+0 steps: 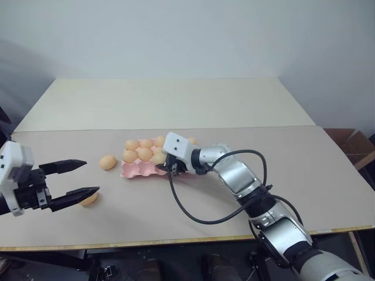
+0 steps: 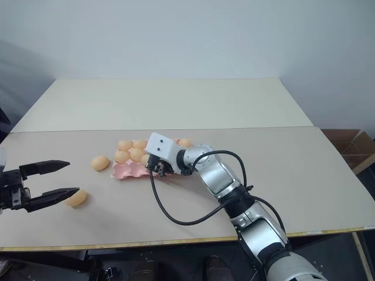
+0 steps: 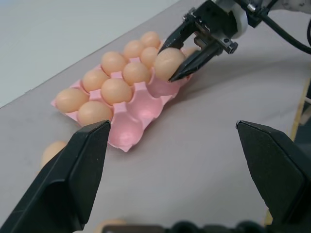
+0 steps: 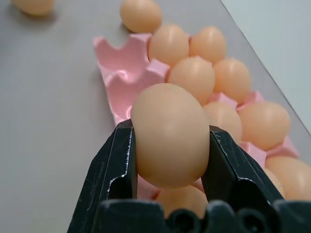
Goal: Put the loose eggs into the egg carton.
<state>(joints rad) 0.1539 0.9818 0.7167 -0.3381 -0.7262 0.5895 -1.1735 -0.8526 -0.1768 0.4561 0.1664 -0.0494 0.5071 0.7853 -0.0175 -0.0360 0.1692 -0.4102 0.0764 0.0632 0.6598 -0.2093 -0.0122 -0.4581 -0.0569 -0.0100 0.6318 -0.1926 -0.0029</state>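
Observation:
The egg carton (image 1: 137, 170) is a pale pink moulded tray near the middle of the table, with several eggs in its far cups and bare cups at its near left end. My right gripper (image 4: 170, 131) hangs just over the tray, shut on one light orange egg (image 3: 169, 63). Two loose eggs lie on the table to the tray's left, one (image 1: 107, 162) close beside it. The other (image 1: 89, 200) is nearer the front, partly behind the lower finger of my left gripper (image 1: 91, 177). That gripper is open, holds nothing, and points toward the tray.
The carton sits on the nearer beige tabletop (image 1: 234, 199); a second paler top (image 1: 176, 102) joins behind it, up to a white wall. A cardboard box (image 1: 351, 146) stands off the right edge. A black cable (image 1: 187, 211) loops from my right arm over the table.

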